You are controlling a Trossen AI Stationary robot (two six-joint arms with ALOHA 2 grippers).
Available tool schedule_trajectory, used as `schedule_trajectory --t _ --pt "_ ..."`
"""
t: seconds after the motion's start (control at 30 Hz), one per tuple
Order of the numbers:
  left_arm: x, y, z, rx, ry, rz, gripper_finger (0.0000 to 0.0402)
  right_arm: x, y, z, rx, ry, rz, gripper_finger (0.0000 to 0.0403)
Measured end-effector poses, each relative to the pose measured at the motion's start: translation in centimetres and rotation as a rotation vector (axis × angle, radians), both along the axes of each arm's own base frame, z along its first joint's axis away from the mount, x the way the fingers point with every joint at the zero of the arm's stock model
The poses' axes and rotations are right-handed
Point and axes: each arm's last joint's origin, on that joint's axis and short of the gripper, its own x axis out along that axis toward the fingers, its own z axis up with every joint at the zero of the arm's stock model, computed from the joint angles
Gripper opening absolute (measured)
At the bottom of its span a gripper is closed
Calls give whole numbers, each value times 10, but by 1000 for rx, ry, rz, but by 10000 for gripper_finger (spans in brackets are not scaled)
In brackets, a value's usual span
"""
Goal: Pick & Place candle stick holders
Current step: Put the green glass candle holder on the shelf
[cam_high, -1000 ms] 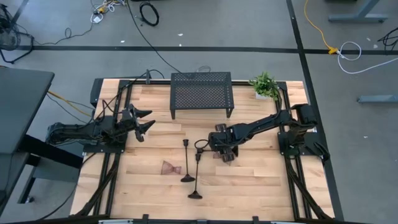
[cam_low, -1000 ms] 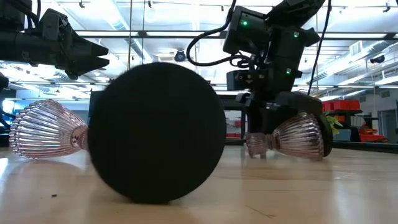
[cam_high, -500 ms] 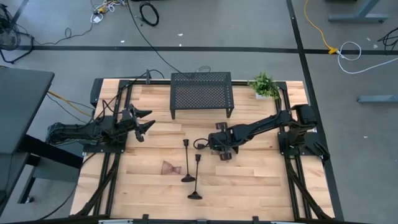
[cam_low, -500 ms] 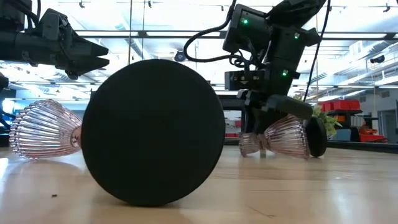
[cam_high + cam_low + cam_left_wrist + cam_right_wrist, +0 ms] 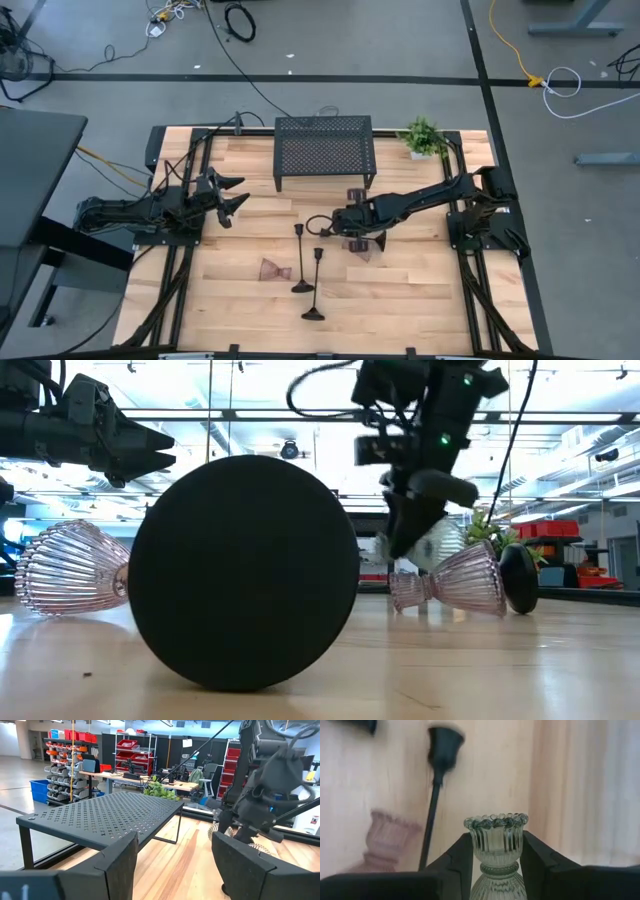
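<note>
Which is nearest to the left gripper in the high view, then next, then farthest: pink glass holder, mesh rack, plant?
From the left gripper:
1. Pink glass holder, lying in front of it, toward the table's middle.
2. Mesh rack, at the back centre; close to call with the first.
3. Plant, back right corner.

- The right gripper [image 5: 496, 865] now pinches a greenish glass holder [image 5: 496, 851] between its fingers [image 5: 459, 862], its jaws narrower than a second ago.
- The gripper is higher off the table than before, with the holder carried up clear of the wood.
- A pink holder [image 5: 455, 582] lies uncovered on the table just below the gripper, beside a black base [image 5: 520, 577].
</note>
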Motion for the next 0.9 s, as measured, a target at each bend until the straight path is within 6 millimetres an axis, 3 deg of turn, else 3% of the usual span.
schedule_trajectory --t 0.57,0.9 --pt "0 0 0 0 1 0 254 48 5 84 42 -466 -12 111" --pt "0 0 0 -1 1 0 254 61 -13 109 -27 -740 -110 111"
